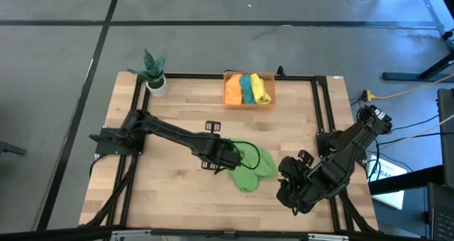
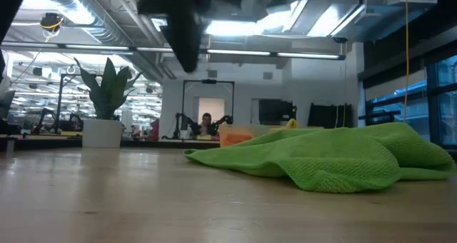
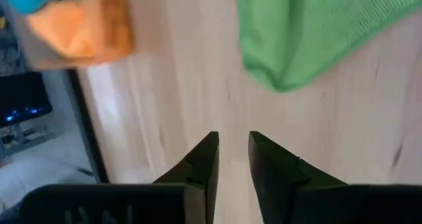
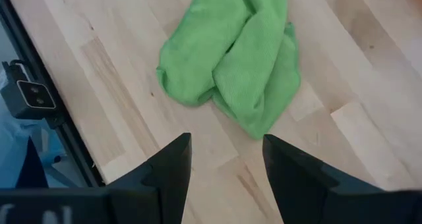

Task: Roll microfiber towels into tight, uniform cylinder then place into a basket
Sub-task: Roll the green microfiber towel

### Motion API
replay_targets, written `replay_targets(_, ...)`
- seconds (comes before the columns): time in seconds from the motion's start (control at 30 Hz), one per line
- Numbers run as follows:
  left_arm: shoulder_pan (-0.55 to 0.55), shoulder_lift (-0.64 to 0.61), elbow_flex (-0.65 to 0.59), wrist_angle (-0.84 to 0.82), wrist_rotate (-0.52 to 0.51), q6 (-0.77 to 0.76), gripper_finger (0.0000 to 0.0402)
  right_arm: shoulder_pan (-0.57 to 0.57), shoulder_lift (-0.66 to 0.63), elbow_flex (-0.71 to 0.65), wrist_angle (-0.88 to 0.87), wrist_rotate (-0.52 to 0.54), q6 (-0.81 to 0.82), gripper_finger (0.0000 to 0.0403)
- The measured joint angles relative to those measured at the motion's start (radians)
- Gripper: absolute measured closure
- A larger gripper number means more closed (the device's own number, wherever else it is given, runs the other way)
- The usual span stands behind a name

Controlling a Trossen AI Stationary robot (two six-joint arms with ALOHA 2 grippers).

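The left tool point(image 1: 228, 156) hovers at the left edge of the crumpled light green towel point(image 1: 254, 166), its fingers parted and gripping nothing. The left arm reaches in from the worktop's point(image 1: 177, 191) left side toward the middle. The right tool point(image 1: 287, 188), half open and empty, waits just right of the towel. At the far edge, the orange basket point(image 1: 249, 101) holds rolled orange point(image 1: 233, 90), teal point(image 1: 247, 88) and yellow point(image 1: 261, 89) towels side by side.
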Motion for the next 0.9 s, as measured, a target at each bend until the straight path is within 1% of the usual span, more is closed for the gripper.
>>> replay_targets(0.13, -0.049, -0.064, 0.0, -0.115, -0.001, -0.127, 0.0327, 0.0, 0.003, 0.0, 0.014, 0.016, -0.031, 0.0215)
replay_targets(0.23, -0.103, -0.112, -0.013, -0.123, -0.008, -0.204, 0.0327, 0.0, 0.018, 0.0, 0.022, 0.02, -0.034, 0.0214)
replay_targets(0.37, -0.204, -0.193, -0.076, -0.124, -0.007, -0.329, 0.0327, 0.0, 0.074, 0.0, 0.022, 0.091, -0.037, 0.0214)
replay_targets(0.47, -0.28, -0.256, -0.148, -0.123, -0.008, -0.472, 0.0327, -0.005, 0.124, 0.0, 0.045, 0.05, -0.046, 0.0214)
replay_targets(0.53, -0.336, -0.295, -0.201, -0.118, -0.015, -0.567, 0.0327, -0.005, 0.159, 0.0, 0.072, 0.048, -0.089, 0.0214)
replay_targets(0.63, -0.418, -0.339, -0.281, -0.094, -0.035, -0.68, 0.0327, -0.018, 0.207, 0.0, 0.156, 0.086, -0.2, 0.0214)
replay_targets(0.73, -0.489, -0.37, -0.352, -0.07, -0.08, -0.791, 0.0327, -0.05, 0.258, 0.0, 0.291, 0.093, -0.305, 0.0214)
replay_targets(0.83, -0.551, -0.376, -0.411, -0.049, -0.132, -0.913, 0.0327, -0.088, 0.316, 0.0, 0.434, 0.077, -0.389, 0.0214)
replay_targets(0.9, -0.59, -0.376, -0.444, -0.03, -0.162, -0.986, 0.0327, -0.116, 0.353, 0.0, 0.512, 0.035, -0.436, 0.0214)
